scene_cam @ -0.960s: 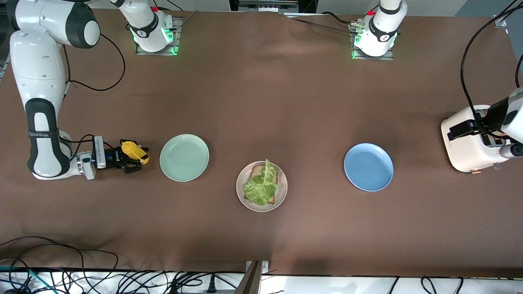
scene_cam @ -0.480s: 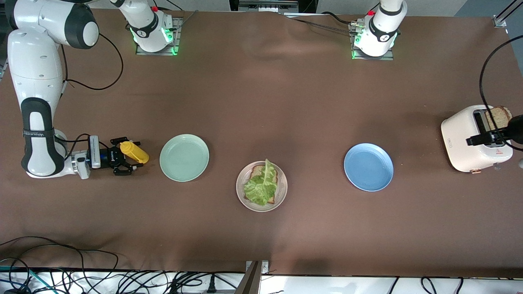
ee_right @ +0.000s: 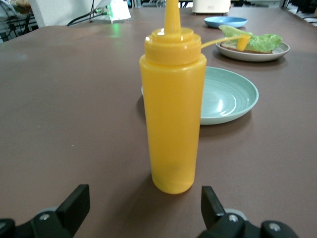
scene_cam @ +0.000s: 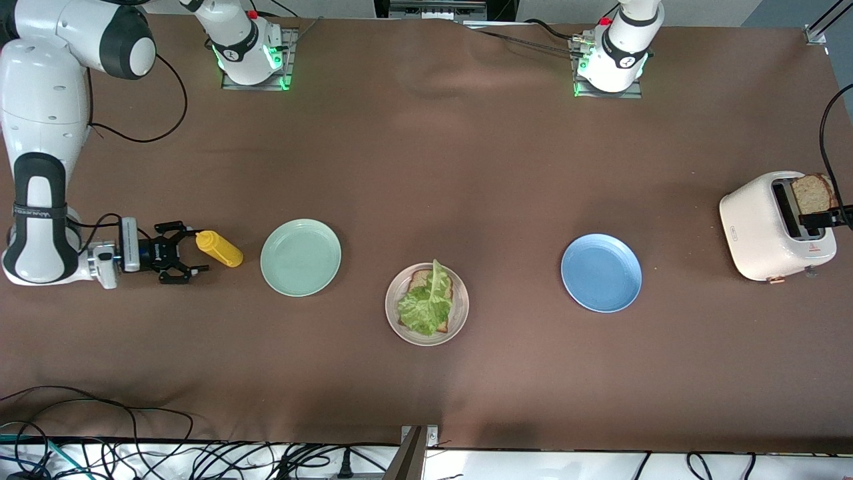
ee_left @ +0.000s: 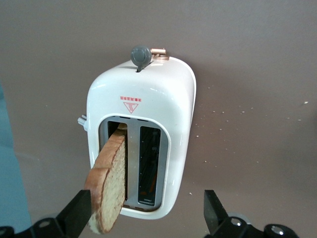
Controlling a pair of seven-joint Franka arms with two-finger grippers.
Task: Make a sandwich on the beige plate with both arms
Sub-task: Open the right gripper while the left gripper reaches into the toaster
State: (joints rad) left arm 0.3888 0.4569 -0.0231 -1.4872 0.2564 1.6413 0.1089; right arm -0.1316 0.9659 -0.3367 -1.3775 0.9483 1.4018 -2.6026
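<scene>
The brown counter carries a white toaster under the left hand, which hangs open over it with a toast slice standing in one slot beside a finger. The beige plate, with toast and lettuce, lies mid-counter, well apart from both hands. The right hand, open, sits just beside the upright yellow bottle. A second ago it gripped that bottle; it has since let go and drawn back.
</scene>
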